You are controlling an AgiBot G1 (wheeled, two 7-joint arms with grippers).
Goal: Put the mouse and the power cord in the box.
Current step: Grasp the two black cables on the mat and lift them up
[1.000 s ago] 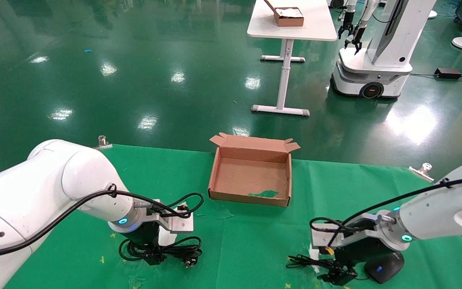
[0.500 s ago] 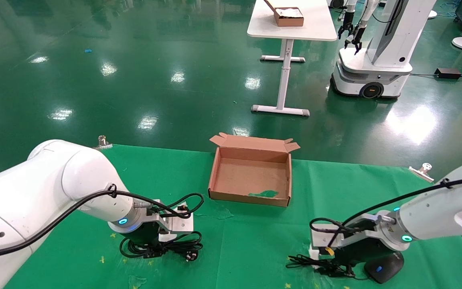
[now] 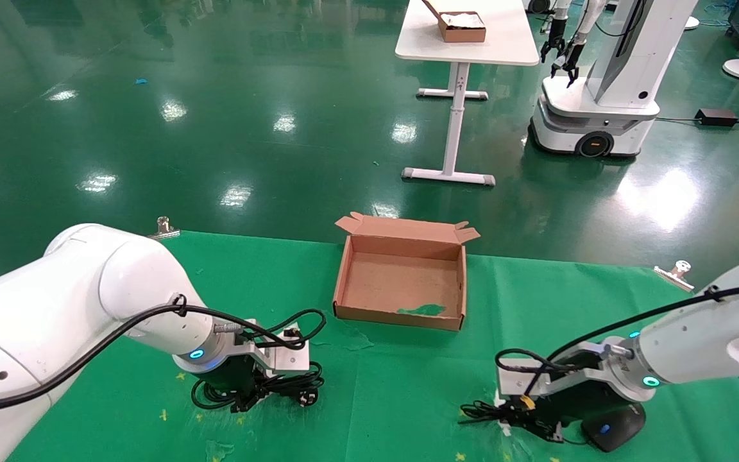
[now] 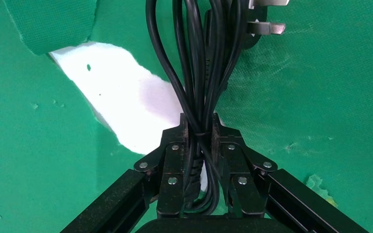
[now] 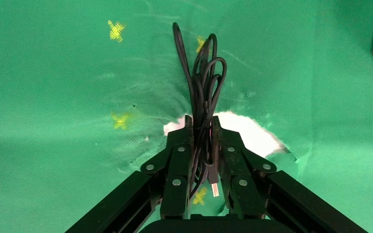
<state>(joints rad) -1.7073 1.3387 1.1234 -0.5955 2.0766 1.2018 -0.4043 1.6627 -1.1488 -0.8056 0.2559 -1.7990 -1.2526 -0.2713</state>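
The cord [image 4: 199,73] is pinched by the left tool [image 4: 200,138], the mouse [image 3: 613,427] cable by the right tool [image 5: 201,133]; loose loops could catch the box [image 3: 344,276] wall.

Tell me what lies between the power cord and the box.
Bare green cloth, as the head view shows, separates the power cord, clamped in the left gripper, from the box.

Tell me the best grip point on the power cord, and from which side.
Across the bunched strands at the middle of the power cord, from above. It lies flat as a loose oval coil, so pinching its waist gathers every loop, clear of the plug. The left gripper is shut there already.
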